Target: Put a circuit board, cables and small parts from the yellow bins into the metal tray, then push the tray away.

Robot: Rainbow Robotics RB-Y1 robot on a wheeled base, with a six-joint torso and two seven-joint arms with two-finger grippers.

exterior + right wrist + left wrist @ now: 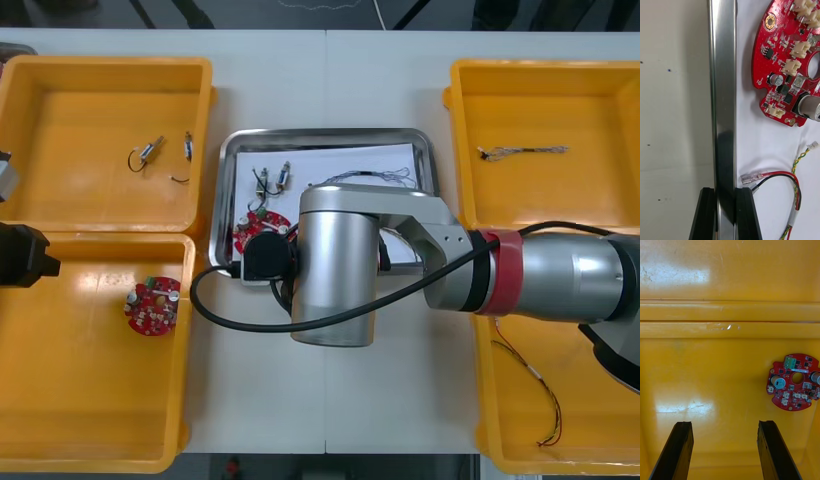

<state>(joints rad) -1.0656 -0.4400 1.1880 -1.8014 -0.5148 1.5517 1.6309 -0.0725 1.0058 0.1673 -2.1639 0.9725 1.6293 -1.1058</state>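
The metal tray [330,133] lies between the yellow bins, white inside. It holds a red circuit board [248,235], small metal parts [272,181] and a thin cable [372,178]. My right arm reaches across to the middle of the tray's near edge. In the right wrist view my right gripper [725,191] is shut on the tray's shiny rim [723,93], one finger inside and one outside. The circuit board [784,60] and a red and yellow cable [795,168] lie just inside that rim. My left gripper [725,423] hangs open over the near left bin [60,420].
A second circuit board [152,306] rests in the near left bin, beyond the left gripper's fingers [793,382]. Small metal parts [148,155] sit in the far left bin. A cable [520,151] lies in the far right bin, and a red and yellow one [535,390] in the near right bin.
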